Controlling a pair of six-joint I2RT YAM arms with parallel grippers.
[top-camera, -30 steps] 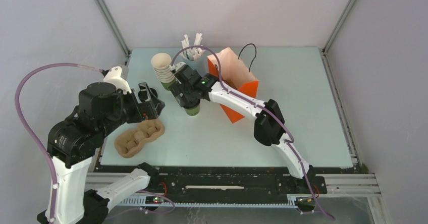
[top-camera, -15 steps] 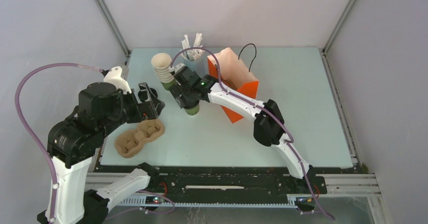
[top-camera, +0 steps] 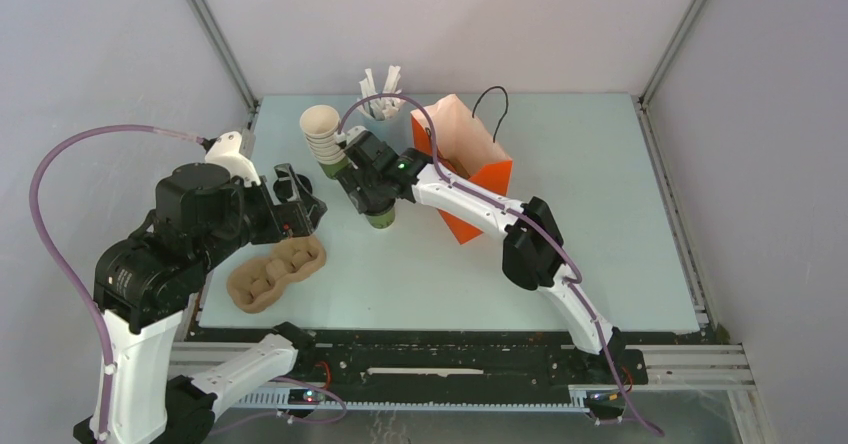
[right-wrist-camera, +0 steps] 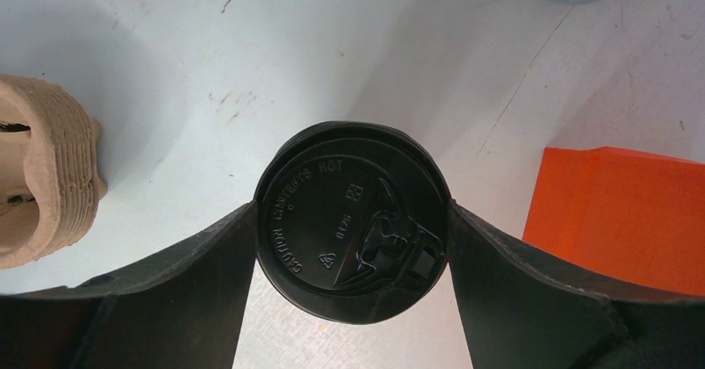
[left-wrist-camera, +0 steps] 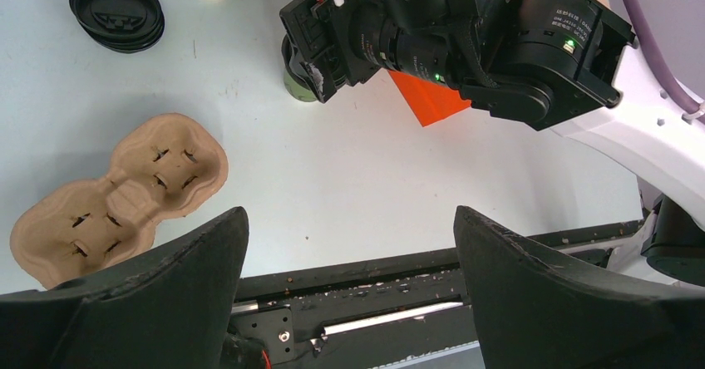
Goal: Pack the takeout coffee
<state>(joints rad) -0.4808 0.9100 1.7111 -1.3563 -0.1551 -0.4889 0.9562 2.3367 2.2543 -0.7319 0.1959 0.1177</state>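
The takeout coffee [top-camera: 381,219], a small green cup with a black lid [right-wrist-camera: 353,219], stands upright on the table just left of the orange paper bag [top-camera: 470,169]. My right gripper [top-camera: 374,196] reaches over it from above. In the right wrist view its two fingers are on both sides of the lid; my right gripper [right-wrist-camera: 352,216] is still open and closing on the cup. The cup also shows in the left wrist view [left-wrist-camera: 297,85] under the right gripper. My left gripper [left-wrist-camera: 349,219] is open and empty, held above the table's near left part [top-camera: 300,204].
A brown pulp cup tray [top-camera: 275,272] lies at the front left, also in the left wrist view [left-wrist-camera: 116,199]. A stack of cream-and-green cups [top-camera: 322,139] and a light blue cup of white sticks [top-camera: 382,99] stand behind the coffee. A pile of black lids [left-wrist-camera: 116,12] lies far left.
My right gripper has shifted very slightly to the left and back over the cup. The left arm has not moved.
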